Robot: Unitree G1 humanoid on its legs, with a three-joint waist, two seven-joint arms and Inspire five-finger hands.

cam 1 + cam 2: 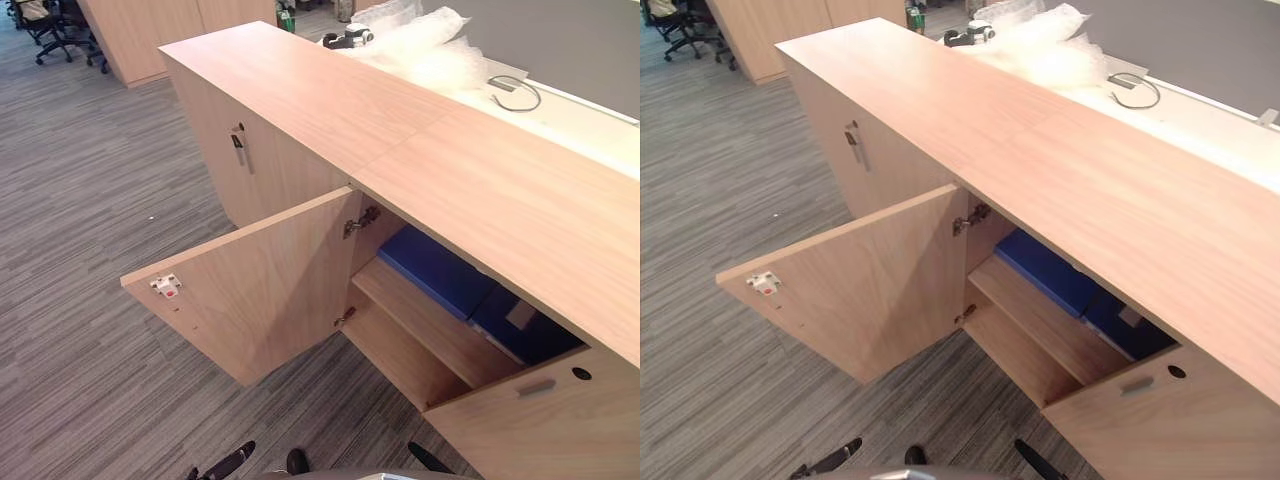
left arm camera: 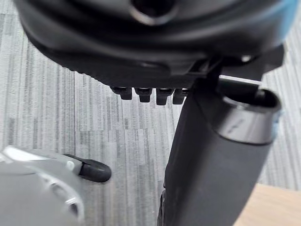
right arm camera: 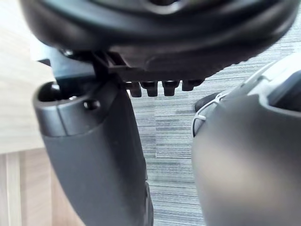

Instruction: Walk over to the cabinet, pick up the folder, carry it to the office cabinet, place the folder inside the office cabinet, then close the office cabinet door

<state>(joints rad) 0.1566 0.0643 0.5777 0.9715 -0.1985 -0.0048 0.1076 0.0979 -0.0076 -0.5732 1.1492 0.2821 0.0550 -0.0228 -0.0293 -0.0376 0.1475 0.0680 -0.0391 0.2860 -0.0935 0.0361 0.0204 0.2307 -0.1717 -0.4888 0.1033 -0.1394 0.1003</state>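
At far upper left, black swivel office chairs (image 1: 60,35) beside a second light-wood cupboard (image 1: 150,30), on grey striped carpet (image 1: 80,200).

Across the middle, from upper left to right edge, a long low light-wood office cabinet (image 1: 400,130). On its left part, a closed door with a slim metal handle (image 1: 240,148).

Left of centre, the light-wood cabinet door (image 1: 260,290), swung wide toward the lower left, with a small white-and-red catch (image 1: 166,286) at its free corner and metal hinges (image 1: 360,222) at centre.

Right of centre, inside the opening: a flat blue folder (image 1: 435,268) lying on the upper wooden shelf (image 1: 430,325), touching or just beside a darker blue item (image 1: 525,330). Apparently placed already, with only the door to close.

At lower right, a neighbouring door panel (image 1: 540,420), seemingly ajar.

On top, toward upper right, crumpled clear plastic wrap (image 1: 420,50) and a grey looped cable (image 1: 515,92).

In the left wrist view, the dark left hand (image 2: 141,42) hanging above the carpet, fingers straight and relaxed, holding nothing. In the right wrist view, the dark right hand (image 3: 155,33) likewise loose and empty.

Likely troubles from here:
- Too soft a push near the hinge, leaving the catch unlatched.
- Fingers trapped at the closing edge if kept on the door's rim.
- Door stopped short, should the folder's front edge overhang the shelf; cannot tell from here.
- Clash with the ajar panel at lower right.
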